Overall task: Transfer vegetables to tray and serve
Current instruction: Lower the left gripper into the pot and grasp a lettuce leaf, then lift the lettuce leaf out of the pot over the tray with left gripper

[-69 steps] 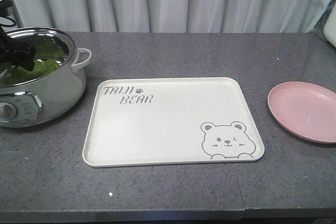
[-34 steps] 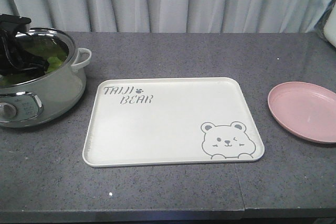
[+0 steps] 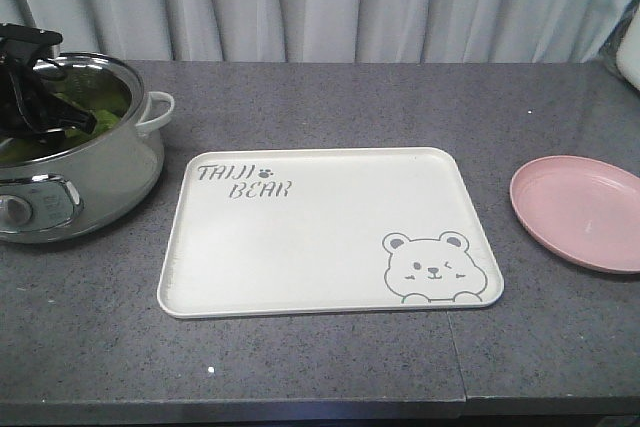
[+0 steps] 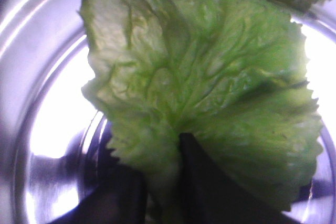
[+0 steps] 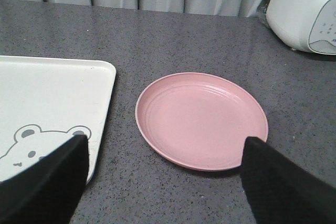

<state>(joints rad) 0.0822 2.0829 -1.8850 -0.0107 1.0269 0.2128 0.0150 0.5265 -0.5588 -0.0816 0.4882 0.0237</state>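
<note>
Both dark fingers of the left gripper (image 4: 160, 156) are pressed against the pale rib of a crinkly green lettuce leaf (image 4: 210, 77), pinching it at its stalk end. The leaf spreads over the shiny steel inside of the electric pot (image 3: 100, 172). In the front view this gripper (image 3: 45, 112) sits within the pot's rim, and the pot stands just left of the tray (image 3: 320, 237), not touching it. The cream tray, lettered "TAIJI BEAR" with a winking bear, lies flat on the grey countertop (image 3: 330, 367). A round pink plate (image 3: 585, 212) rests to the right of the tray, apart from it. Above the plate's near edge, right of the tray, the right gripper (image 5: 165, 141) hangs with fingers spread wide, holding nothing. A white appliance (image 5: 307, 9) stands farther right of the tray, at the back.
</note>
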